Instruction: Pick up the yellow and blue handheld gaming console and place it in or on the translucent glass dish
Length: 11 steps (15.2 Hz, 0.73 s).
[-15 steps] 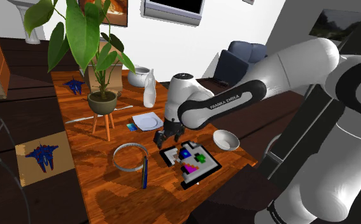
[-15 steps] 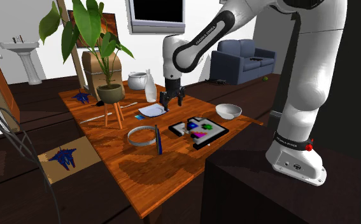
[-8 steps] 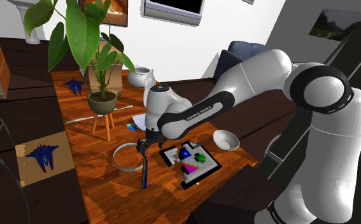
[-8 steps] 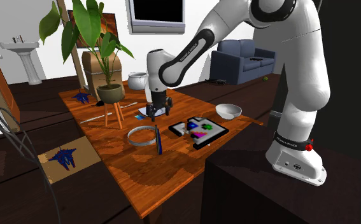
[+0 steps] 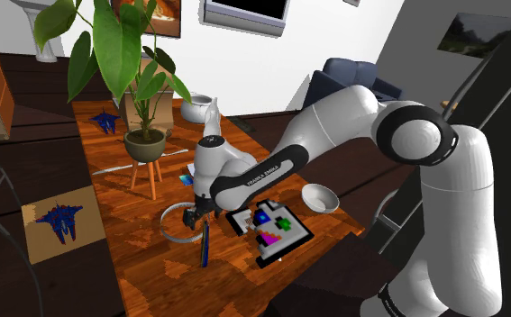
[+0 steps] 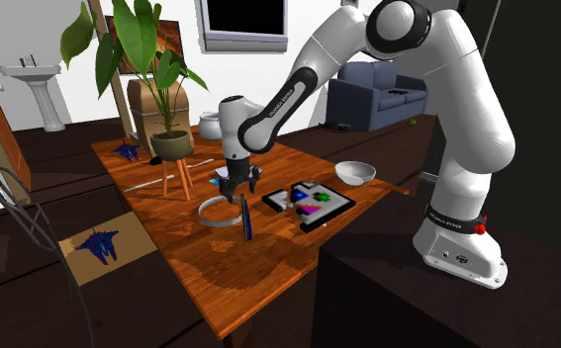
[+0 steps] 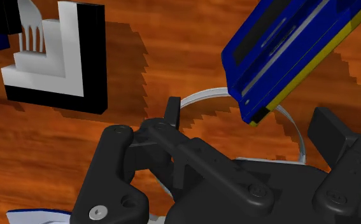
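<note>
Black claw [image 6: 238, 195], its fingers spread apart and gripping nothing, is hovering over the rim of the clear dish [image 6: 209, 219], while the blue and yellow console [image 7: 293, 51] is lying against that rim on the wooden table [image 5: 145, 270].

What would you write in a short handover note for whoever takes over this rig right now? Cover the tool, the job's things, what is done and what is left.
The black two-finger tool is open and empty, hovering above the translucent round glass dish.
The flat blue and yellow handheld console stands on its thin edge on the wooden table, right at the dish's rim and outside it.
Done: nothing grasped yet.
Left: close on the console, lift it, then set it in the dish.
</note>
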Tool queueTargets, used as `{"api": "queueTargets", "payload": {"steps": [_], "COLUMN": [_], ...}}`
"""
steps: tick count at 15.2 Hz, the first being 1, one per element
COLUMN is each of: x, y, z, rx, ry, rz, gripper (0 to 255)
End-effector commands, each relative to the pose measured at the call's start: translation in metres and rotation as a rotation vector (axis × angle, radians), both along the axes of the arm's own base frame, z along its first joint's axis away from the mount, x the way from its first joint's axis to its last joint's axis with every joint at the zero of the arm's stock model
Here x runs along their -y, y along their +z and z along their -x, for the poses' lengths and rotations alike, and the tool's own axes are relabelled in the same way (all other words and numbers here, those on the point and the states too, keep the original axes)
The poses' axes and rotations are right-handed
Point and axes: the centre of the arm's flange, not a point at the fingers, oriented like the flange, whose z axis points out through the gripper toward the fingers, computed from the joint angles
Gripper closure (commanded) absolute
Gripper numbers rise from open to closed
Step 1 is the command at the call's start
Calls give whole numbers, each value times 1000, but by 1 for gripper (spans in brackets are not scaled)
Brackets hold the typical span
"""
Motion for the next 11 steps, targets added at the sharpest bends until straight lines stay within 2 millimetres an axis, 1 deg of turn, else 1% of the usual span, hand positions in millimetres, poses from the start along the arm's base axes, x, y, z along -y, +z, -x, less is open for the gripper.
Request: {"api": "queueTargets", "payload": {"steps": [1,2,10,11], "x": [0,1,1,1], "y": [-11,-19,-19,-19], "z": [1,0,0,0], "rx": [0,0,0,0], "ry": [0,0,0,0], "rz": [0,0,0,0], "gripper": [0,0,0,255]}}
